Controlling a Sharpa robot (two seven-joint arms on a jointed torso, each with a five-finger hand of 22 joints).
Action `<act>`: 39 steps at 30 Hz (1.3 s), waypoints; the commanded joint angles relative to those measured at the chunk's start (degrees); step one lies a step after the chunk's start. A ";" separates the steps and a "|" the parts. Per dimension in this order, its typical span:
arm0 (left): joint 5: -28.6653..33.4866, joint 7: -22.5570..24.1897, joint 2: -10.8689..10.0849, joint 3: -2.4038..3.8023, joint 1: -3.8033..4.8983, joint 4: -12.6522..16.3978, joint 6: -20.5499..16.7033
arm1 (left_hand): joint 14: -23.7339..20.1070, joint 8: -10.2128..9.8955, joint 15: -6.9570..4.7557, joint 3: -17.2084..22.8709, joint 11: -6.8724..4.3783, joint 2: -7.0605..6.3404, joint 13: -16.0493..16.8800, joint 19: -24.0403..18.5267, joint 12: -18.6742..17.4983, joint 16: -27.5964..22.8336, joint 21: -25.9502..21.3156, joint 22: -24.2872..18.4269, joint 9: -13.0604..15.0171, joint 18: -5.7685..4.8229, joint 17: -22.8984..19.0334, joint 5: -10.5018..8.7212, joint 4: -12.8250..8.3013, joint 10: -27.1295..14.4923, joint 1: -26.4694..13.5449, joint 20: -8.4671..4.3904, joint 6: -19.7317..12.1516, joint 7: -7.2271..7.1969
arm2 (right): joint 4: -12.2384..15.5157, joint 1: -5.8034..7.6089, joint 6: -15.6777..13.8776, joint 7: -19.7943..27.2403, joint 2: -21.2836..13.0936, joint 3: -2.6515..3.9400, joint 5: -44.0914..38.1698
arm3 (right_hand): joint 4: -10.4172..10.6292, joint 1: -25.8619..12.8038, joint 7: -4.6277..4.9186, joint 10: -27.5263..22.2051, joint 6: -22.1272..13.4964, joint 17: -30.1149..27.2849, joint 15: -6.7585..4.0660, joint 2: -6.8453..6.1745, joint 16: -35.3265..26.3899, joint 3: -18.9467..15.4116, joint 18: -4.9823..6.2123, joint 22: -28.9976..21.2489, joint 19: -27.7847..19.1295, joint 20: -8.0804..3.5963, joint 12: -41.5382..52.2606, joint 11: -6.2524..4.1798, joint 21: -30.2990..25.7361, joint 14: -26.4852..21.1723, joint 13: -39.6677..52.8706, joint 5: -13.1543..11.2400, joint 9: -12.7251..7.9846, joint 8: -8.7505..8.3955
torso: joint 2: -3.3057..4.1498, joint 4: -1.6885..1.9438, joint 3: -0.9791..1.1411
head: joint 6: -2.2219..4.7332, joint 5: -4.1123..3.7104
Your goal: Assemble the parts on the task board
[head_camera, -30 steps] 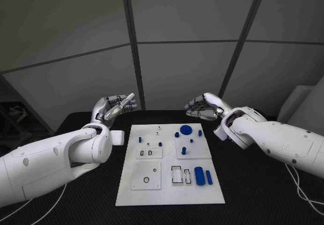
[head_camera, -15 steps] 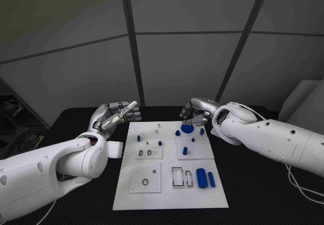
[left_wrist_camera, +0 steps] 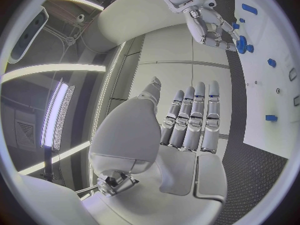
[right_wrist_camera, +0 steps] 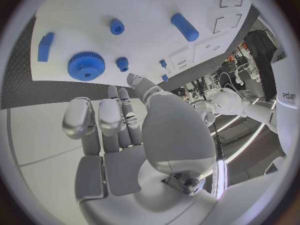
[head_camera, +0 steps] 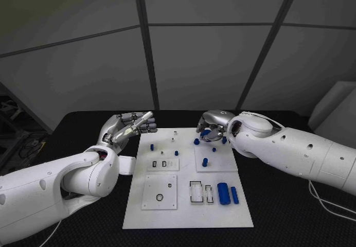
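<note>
the black bench [head_camera: 297, 206] carries the white task board [head_camera: 185, 206] square in the middle, and there's plenty sitting on it. at the near right, a thick blue cylinder [head_camera: 223, 193] lies beside a slimmer blue pin [head_camera: 234, 194], with two rectangular slots [head_camera: 195, 191] just to their left. a square plate with a black ring [head_camera: 159, 197] sits at the near left. further up, a blue peg [head_camera: 205, 162] stands on a raised square, and small blue pegs [head_camera: 151, 147] dot the far left part of the board.

at the far right corner of the board the blue gear [right_wrist_camera: 85, 65] lies flat, and the right wrist view shows it clearly, with a small toothed piece [right_wrist_camera: 122, 63] just beside it, a blue block [right_wrist_camera: 45, 46] out near the board's edge and a short blue sleeve [right_wrist_camera: 117, 26] further in.

the right hand [head_camera: 213, 125] hangs over that far right corner, fingers [right_wrist_camera: 100, 117] curled inward toward the palm, nothing in them. from the head view it blocks most of the gear; whether a fingertip touches the gear, i cannot tell.

the left hand [head_camera: 128, 126] is raised off the far left edge of the board, above the bench, palm turned, fingers [left_wrist_camera: 190, 120] straight and side by side, thumb standing apart, holding nothing. its wrist view looks past the fingertips to the right hand across the board, over the gear.
</note>
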 commanded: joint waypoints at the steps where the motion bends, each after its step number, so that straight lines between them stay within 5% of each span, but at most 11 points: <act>1: -0.67 0.09 0.03 0.08 0.13 0.27 1.38 | 0.16 -0.46 0.28 -0.02 0.27 0.44 -0.10 0.43 -0.46 -0.36 0.16 -0.06 -0.08 0.34 0.06 -0.35 -0.37 0.18 -0.03 0.00 0.14 0.30 | -0.28 0.16 2.46 -1.02 0.53 0.04 -2.57 | 0.37 0.53 0.09 -0.40 -0.55 0.83 0.53 -0.15 0.90 0.03 -0.53 0.82 0.65 0.01 0.20 -0.06 0.59 1.90 0.10 -0.40 0.03 -0.32 | 0.43 0.09 -0.03 | -0.10 -0.07; 39: -0.67 -0.28 -0.25 0.10 0.29 -0.03 1.64 | 0.13 -0.83 0.40 -0.16 0.44 0.76 -0.12 0.35 -0.89 -0.76 0.03 -0.18 -0.09 0.32 0.21 -0.35 -0.37 -0.04 -0.30 0.06 -0.02 0.50 | -3.17 0.15 5.88 -1.32 4.06 -0.34 -3.29 | 0.62 1.24 -0.17 1.80 -0.71 4.05 0.32 0.58 4.41 1.63 -1.12 4.73 2.09 -0.03 0.99 -0.49 3.14 1.76 0.58 -0.50 0.16 -0.05 | 0.87 0.05 -0.04 | -1.32 0.28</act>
